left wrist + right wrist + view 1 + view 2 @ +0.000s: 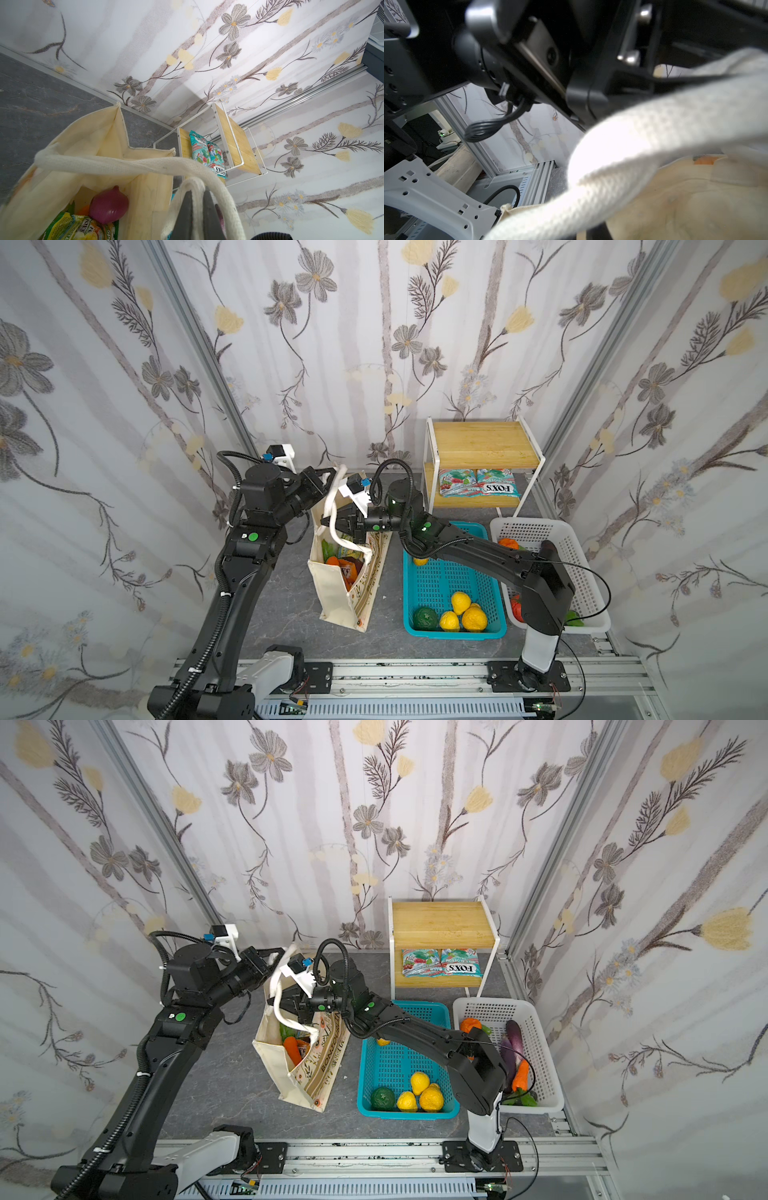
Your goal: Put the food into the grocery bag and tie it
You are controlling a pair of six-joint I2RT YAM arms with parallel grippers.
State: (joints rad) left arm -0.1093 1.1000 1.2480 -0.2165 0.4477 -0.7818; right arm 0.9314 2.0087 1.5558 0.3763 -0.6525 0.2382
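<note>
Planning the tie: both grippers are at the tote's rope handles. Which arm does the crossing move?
Right, probably. The left gripper is shut on a rope handle, lifted at the tote's far end: an anchor. The right gripper, seemingly shut on that handle lower down, has room to cross.

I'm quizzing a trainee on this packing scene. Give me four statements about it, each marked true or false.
The purple onion lies inside the grocery bag. True.
The teal basket holds no fruit. False: yellow lemons lie in the teal basket.
The left tool is shut on a rope handle. True.
The snack packets sit on the shelf's top board. False: the snack packets lie on the shelf's lower board.
</note>
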